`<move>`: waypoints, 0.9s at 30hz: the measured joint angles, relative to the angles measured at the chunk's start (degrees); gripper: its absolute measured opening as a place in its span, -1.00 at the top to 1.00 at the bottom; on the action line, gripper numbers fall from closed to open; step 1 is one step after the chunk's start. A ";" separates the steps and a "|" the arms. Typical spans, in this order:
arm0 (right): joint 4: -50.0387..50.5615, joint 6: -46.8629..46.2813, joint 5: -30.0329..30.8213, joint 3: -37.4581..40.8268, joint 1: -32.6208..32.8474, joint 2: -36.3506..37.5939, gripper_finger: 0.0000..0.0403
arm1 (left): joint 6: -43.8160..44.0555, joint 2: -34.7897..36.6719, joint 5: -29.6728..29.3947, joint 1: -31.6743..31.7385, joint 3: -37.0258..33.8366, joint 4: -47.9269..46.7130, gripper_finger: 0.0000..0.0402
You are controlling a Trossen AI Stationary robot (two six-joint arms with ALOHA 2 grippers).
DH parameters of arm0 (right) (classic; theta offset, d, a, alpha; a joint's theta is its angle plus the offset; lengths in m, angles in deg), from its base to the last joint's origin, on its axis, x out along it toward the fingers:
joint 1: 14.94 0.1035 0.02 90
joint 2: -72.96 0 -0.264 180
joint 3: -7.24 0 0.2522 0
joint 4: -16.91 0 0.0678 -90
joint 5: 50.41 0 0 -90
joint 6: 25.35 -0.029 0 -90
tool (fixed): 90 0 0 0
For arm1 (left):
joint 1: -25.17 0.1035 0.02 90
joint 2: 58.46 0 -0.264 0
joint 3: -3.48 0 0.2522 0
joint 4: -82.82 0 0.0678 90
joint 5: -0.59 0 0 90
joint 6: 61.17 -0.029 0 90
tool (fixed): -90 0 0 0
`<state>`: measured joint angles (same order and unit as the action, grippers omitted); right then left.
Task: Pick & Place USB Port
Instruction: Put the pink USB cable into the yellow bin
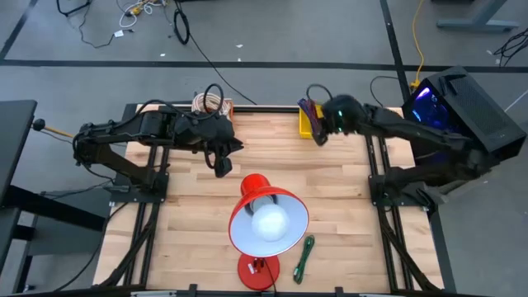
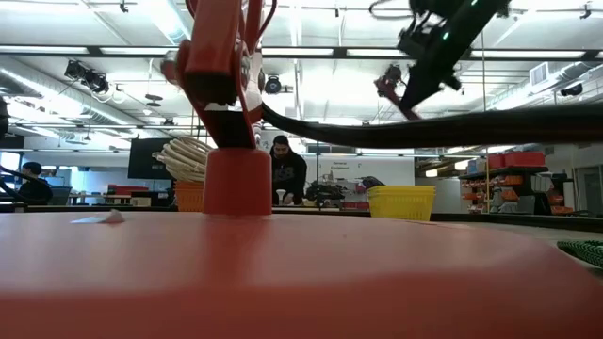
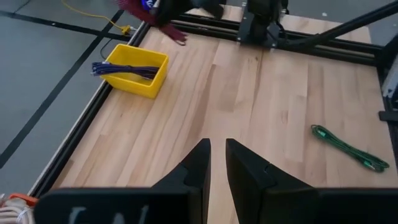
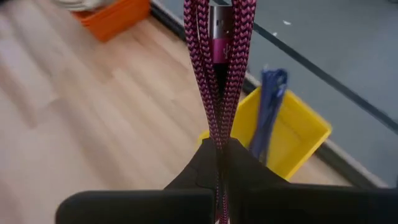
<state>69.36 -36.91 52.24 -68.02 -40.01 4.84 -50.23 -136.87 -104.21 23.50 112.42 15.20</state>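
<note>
- My right gripper (image 4: 217,146) is clamped on a folded magenta braided USB cable (image 4: 217,68), held aloft.
- Just beyond it is the yellow bin (image 4: 292,134) holding blue cables (image 4: 268,106).
- My left gripper (image 3: 216,163) hovers over the table (image 3: 273,93), fingers slightly parted, empty.

A red desk lamp (image 1: 266,216) stood on the wooden table (image 1: 346,190), its bulb off. Well beyond the lamp, off the table's corner, sat a black computer case (image 1: 466,107) with a purple glow. In the room behind the lamp, a person (image 2: 286,171) in dark clothes stood at a bench.
</note>
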 joint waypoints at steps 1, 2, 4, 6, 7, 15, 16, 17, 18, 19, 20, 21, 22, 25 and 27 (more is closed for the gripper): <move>-0.89 1.56 -1.20 -0.26 -1.99 -1.15 0.99 | 0.14 -0.03 -0.41 0.00 0.00 0.01 0.74; -1.70 2.97 -2.20 -0.56 -3.85 -2.50 0.99 | 0.43 -0.23 -0.86 0.00 0.03 0.09 0.74; -3.39 5.40 -3.66 -1.24 -6.85 -5.55 1.00 | 0.70 -0.50 -1.61 0.00 0.02 0.34 0.74; -4.73 7.54 -4.60 -2.16 -8.87 -8.82 1.00 | 0.73 -1.11 -1.90 0.00 0.04 0.99 0.74; -5.51 8.31 -4.70 -2.80 -9.66 -10.30 1.00 | 0.75 -1.35 -1.93 0.00 0.04 1.30 0.74; -7.83 10.74 -4.83 -7.19 -15.24 -19.16 1.00 | 0.66 -3.77 -1.91 0.00 0.06 2.23 0.74; -7.86 10.74 -5.20 -7.19 -16.07 -19.76 1.00 | 0.78 -3.89 -1.91 0.00 0.02 1.56 0.74; -7.86 10.73 -5.80 -7.19 -16.87 -20.30 1.00 | 1.02 -4.04 -1.88 0.00 -0.04 1.24 0.74; -7.83 10.71 -6.40 -7.18 -17.69 -20.75 1.00 | 1.38 -4.34 -1.74 -0.02 0.02 1.81 0.74; -7.65 10.68 -7.02 -7.11 -18.46 -20.96 1.00 | 1.58 -4.44 -1.56 0.00 0.07 2.12 0.74; -7.67 10.66 -7.21 -7.11 -19.06 -21.12 1.00 | 1.66 -4.53 -1.51 -0.01 0.03 1.70 0.74; -7.84 10.66 -7.34 -7.11 -19.60 -21.26 1.00 | 1.68 -4.55 -1.51 -0.02 -0.02 1.51 0.74; -7.79 10.64 -7.45 -7.11 -20.04 -21.47 1.00 | 1.67 -4.55 -1.51 -0.02 -0.02 1.90 0.74; -7.62 10.58 -8.26 -7.11 -20.80 -21.96 1.00 | 1.56 -4.71 -1.80 0.00 0.00 2.51 0.74; -7.85 10.61 -8.69 -7.11 -21.03 -22.45 1.00 | 1.43 -4.87 -1.91 0.00 0.00 3.00 0.74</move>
<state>61.51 -26.30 43.55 -75.12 -61.04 -17.61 -48.80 -141.74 -106.11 23.49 112.42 18.20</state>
